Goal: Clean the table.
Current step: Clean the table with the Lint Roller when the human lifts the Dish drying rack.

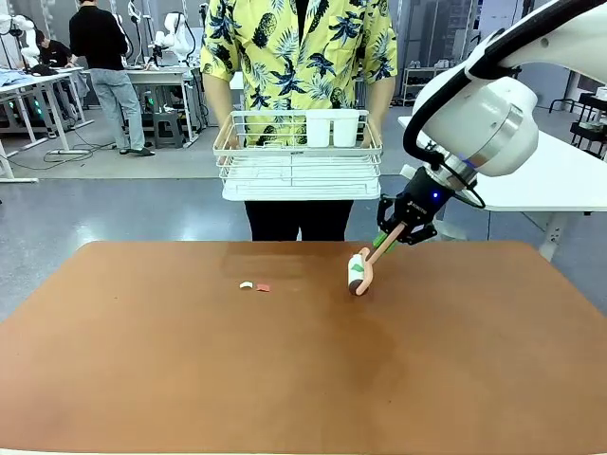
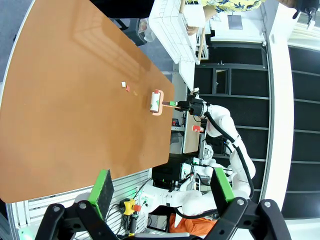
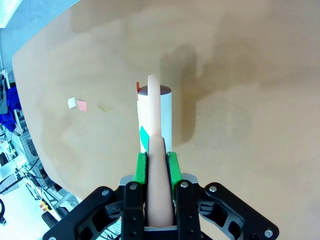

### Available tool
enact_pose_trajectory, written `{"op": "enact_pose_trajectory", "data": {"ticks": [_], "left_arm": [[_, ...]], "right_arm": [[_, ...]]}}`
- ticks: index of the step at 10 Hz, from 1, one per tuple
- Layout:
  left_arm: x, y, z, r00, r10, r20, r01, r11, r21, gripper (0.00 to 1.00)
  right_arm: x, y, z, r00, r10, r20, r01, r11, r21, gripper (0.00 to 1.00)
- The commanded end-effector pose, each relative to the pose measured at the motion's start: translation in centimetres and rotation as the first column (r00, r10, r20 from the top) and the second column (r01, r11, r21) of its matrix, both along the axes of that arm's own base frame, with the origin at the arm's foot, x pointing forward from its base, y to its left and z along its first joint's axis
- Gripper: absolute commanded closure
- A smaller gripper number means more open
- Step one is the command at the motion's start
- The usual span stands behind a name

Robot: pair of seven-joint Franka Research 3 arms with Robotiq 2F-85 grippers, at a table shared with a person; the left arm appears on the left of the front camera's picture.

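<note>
Front view, rack (image 1: 298, 175), right hand (image 1: 388, 236) gripping roller (image 1: 358, 273)

Right now I read no words or numbers; the green mark on my lint roller (image 3: 165, 117) is illegible.

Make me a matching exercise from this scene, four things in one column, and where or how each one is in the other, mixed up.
1 lint roller
2 white wire rack
3 two small scraps
4 left gripper

A held by the person
B loose on the table
C jaws open, empty
D clamped in the right gripper

Pairs: 1-D, 2-A, 3-B, 4-C
</note>
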State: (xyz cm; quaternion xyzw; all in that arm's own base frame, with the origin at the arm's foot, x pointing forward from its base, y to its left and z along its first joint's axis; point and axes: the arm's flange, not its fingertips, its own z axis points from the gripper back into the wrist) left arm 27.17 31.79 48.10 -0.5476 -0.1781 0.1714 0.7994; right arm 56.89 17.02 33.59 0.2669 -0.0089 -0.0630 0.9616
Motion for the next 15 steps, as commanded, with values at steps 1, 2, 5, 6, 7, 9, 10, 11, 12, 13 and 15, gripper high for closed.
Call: {"op": "enact_pose_trajectory", "data": {"ticks": [1,2,5,6,7,9,10,11,12,13,15], "left_arm": [[-0.3,0.0,0.0,1.0,-0.001,0.02,0.001,1.0,-0.001,0.0],[-0.3,0.0,0.0,1.0,-0.001,0.02,0.001,1.0,-0.001,0.0],[-0.3,0.0,0.0,1.0,-0.001,0.02,0.001,1.0,-0.001,0.0],[-0.3,0.0,0.0,1.0,-0.001,0.02,0.001,1.0,-0.001,0.0],[-0.3,0.0,0.0,1.0,-0.001,0.02,0.001,1.0,-0.001,0.0],[-0.3,0.0,0.0,1.0,-0.001,0.02,0.001,1.0,-0.001,0.0],[-0.3,0.0,0.0,1.0,-0.001,0.02,0.001,1.0,-0.001,0.0],[-0.3,0.0,0.0,1.0,-0.001,0.02,0.001,1.0,-0.001,0.0],[-0.3,0.0,0.0,1.0,-0.001,0.02,0.001,1.0,-0.001,0.0],[-0.3,0.0,0.0,1.0,-0.001,0.02,0.001,1.0,-0.001,0.0],[-0.3,0.0,0.0,1.0,-0.001,0.02,0.001,1.0,-0.001,0.0]], "right_arm": [[-0.4,0.4,-1.6,1.0,-0.014,-0.008,0.015,1.0,0.009,0.79],[-0.3,0.5,-1.9,1.0,-0.016,-0.008,0.016,1.0,0.009,0.79],[-0.2,3.5,-3.3,0.999,0.02,-0.044,-0.018,0.999,0.036,0.79],[0.1,5.2,-3.9,0.998,0.039,-0.051,-0.036,0.998,0.054,0.79],[0.3,7.6,-4.1,0.994,0.094,-0.056,-0.091,0.994,0.054,0.79],[1.0,14.1,-4.5,0.972,0.224,-0.069,-0.222,0.975,0.028,0.79],[1.1,17.6,-4.6,0.963,0.262,-0.064,-0.262,0.965,0.009,0.79],[1.1,20.3,-4.8,0.959,0.271,-0.088,-0.271,0.962,0.01,0.79],[0.8,22.9,-5.0,0.956,0.271,-0.113,-0.275,0.961,-0.014,0.79],[0.6,25.3,-5.1,0.958,0.261,-0.119,-0.267,0.963,-0.041,0.79],[-0.4,29.5,-4.7,0.973,0.216,-0.078,-0.219,0.975,-0.036,0.79]]}}
